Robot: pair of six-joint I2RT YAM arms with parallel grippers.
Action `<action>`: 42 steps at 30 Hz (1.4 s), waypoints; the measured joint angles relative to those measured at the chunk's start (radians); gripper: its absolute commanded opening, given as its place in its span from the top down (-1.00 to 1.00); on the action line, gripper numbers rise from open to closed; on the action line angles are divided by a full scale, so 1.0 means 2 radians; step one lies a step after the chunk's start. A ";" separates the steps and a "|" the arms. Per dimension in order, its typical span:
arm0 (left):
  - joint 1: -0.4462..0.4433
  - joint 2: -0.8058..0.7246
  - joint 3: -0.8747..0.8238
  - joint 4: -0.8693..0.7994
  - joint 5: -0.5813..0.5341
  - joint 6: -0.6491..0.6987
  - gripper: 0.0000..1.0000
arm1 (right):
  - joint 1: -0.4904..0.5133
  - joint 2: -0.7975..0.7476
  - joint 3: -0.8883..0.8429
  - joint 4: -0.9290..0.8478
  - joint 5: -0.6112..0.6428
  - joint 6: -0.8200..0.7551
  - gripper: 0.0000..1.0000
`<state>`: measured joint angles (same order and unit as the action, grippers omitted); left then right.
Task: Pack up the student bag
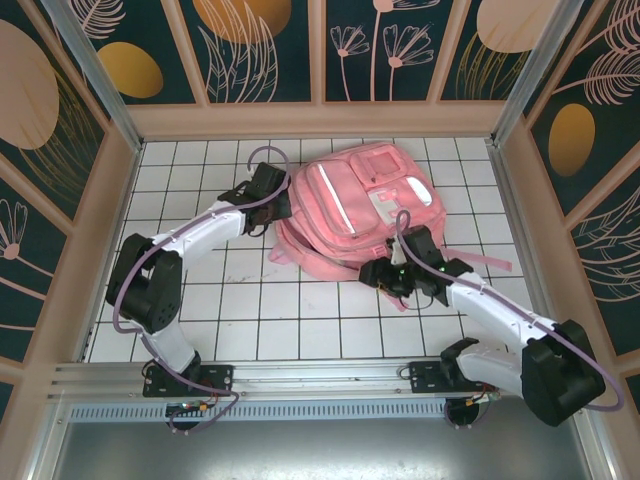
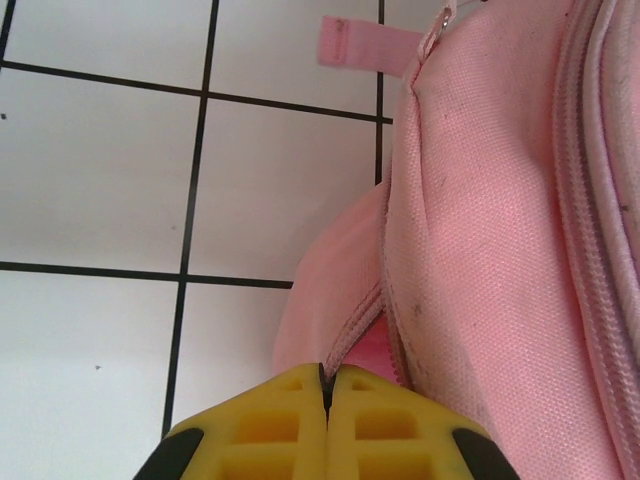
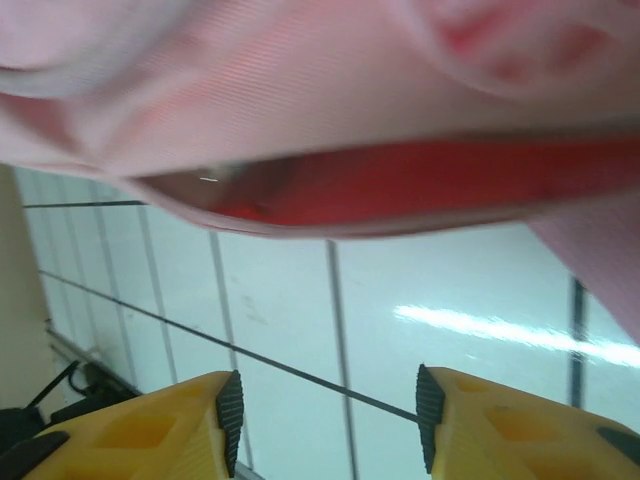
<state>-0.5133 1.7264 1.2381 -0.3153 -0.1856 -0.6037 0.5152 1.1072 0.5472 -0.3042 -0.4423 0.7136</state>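
The student bag (image 1: 350, 205), a large pink backpack with pale strips, lies at the back middle of the tiled table. My left gripper (image 1: 278, 200) is at its left side. In the left wrist view the yellow fingers (image 2: 290, 420) are pressed together on the bag's (image 2: 480, 230) zipper edge, with a dark pink gap in the seam just above them; the left gripper (image 2: 326, 375) is shut on that edge. My right gripper (image 1: 385, 275) sits at the bag's near edge, open (image 3: 325, 415) with nothing between its pads. The bag's (image 3: 300, 100) red-lined mouth hangs just above it.
The white tiled table (image 1: 200, 300) is boxed in by wooden walls (image 1: 110, 200) on three sides. A pink strap (image 1: 480, 262) trails to the right of the bag. A metal rail (image 1: 300, 375) runs along the near edge by the arm bases.
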 measured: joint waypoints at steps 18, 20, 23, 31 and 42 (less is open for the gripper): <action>-0.085 -0.241 -0.234 -0.016 -0.010 -0.050 1.00 | -0.096 0.254 0.175 0.055 0.075 -0.065 0.25; -0.121 -0.240 -0.237 -0.016 -0.004 -0.069 1.00 | -0.106 0.284 0.209 0.061 0.077 -0.079 0.25; -0.166 -0.220 -0.230 -0.012 0.003 -0.089 1.00 | -0.114 0.326 0.260 0.061 0.075 -0.098 0.26; -0.250 -0.064 -0.084 -0.019 0.033 -0.098 0.97 | -0.120 0.426 0.390 0.057 0.055 -0.133 0.25; -0.267 0.033 0.075 -0.034 0.091 -0.050 -0.78 | -0.135 0.426 0.430 0.025 0.051 -0.158 -0.04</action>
<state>-1.0473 1.7924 1.3888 -0.3840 -0.0036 -0.7044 0.2455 1.9598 1.4082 -0.2535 -0.3401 0.3981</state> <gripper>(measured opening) 0.826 0.503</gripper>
